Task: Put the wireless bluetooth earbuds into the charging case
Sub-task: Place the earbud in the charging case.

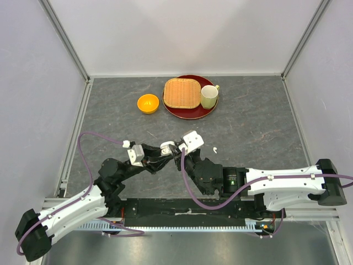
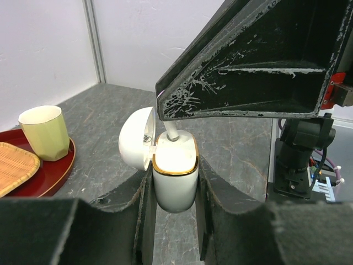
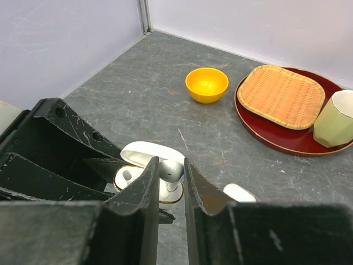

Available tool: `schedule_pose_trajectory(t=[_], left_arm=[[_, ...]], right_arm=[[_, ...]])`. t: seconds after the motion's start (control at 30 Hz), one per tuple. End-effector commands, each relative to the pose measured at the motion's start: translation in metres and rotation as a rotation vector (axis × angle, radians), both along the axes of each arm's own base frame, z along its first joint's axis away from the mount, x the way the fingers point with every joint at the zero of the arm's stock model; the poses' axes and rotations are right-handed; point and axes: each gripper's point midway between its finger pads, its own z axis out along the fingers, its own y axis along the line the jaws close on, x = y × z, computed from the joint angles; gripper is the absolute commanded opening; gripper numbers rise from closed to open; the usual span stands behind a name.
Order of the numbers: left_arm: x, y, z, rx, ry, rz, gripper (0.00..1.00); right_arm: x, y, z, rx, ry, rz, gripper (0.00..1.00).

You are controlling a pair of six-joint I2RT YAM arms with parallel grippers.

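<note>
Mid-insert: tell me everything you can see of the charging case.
The charging case is a glossy white capsule, plastic by its look, with a gold band around its open mouth. Its rounded lid is hinged back to one side. It stands upright, clamped in the left gripper. The right gripper holds an earbud stem-down in one socket; the other socket looks empty.

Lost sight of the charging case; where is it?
In the left wrist view the charging case, lid open, sits clamped in the left pincer, just under the right pincer.
</note>
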Motion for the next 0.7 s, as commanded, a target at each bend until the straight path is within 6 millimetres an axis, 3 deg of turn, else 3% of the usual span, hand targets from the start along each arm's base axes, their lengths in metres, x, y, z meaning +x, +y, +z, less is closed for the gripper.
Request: schedule_pose_trajectory(t=[0.0, 0.67], left_arm=[[0.001, 0.005, 0.034, -0.078, -0.067, 0.024, 0.02], [0.009, 0.014, 0.047, -0.149, -0.059, 0.088, 0.02]], right_arm=[[0.0, -0.006, 0.002, -0.004, -0.012, -0.011, 0.0], [-0.008, 0.007, -0.009, -0.066, -0.014, 0.069, 0.0]])
